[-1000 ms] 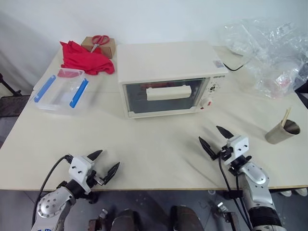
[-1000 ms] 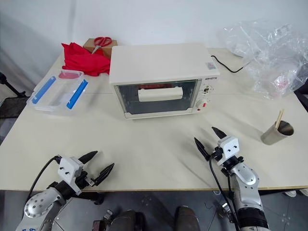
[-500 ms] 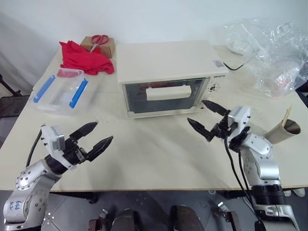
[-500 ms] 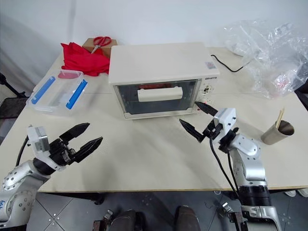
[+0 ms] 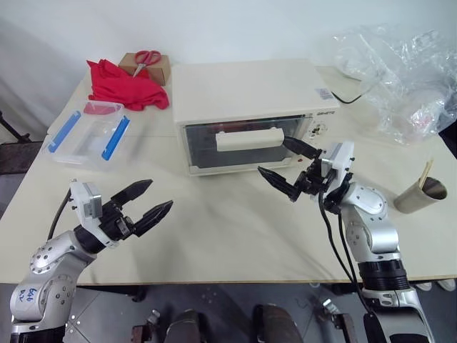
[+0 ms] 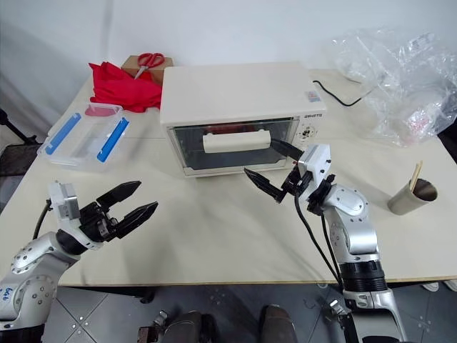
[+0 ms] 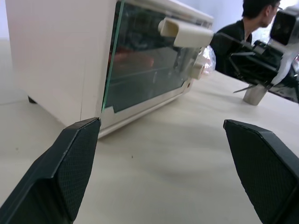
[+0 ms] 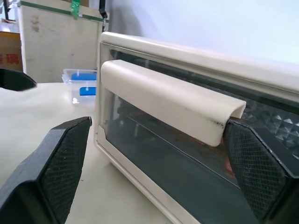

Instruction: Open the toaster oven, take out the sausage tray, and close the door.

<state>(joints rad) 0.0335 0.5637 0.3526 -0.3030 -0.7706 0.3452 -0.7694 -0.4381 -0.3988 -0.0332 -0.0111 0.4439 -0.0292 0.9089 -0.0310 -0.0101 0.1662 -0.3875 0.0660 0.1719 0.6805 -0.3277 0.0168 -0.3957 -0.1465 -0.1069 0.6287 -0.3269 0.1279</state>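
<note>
The cream toaster oven (image 5: 246, 89) stands at the middle back of the table, knobs (image 5: 315, 130) on its right. Its door (image 5: 214, 153) is shut, and the wide bar handle (image 5: 250, 138) crosses the glass. Behind the glass (image 7: 140, 70) I see a reddish shape; the sausage tray itself is hidden inside. My right gripper (image 5: 272, 156) hovers open just in front of the handle's right end (image 8: 215, 126), touching nothing. My left gripper (image 5: 161, 193) is open and empty above the table's front left, pointing at the oven's left corner (image 7: 100, 109).
A clear box with blue clips (image 5: 89, 136) lies at the left. A red cloth (image 5: 128, 86) and scissors (image 5: 148, 57) on a cardboard box sit behind it. Crumpled plastic bags (image 5: 400, 71) lie at the back right, a metal cup (image 5: 418, 194) at the right. A person (image 7: 252, 21) sits beyond the table.
Both arms rose from the table's front edge. The right gripper swung up and left to the door handle. The left gripper lifted and turned toward the oven. Both stayed open.
</note>
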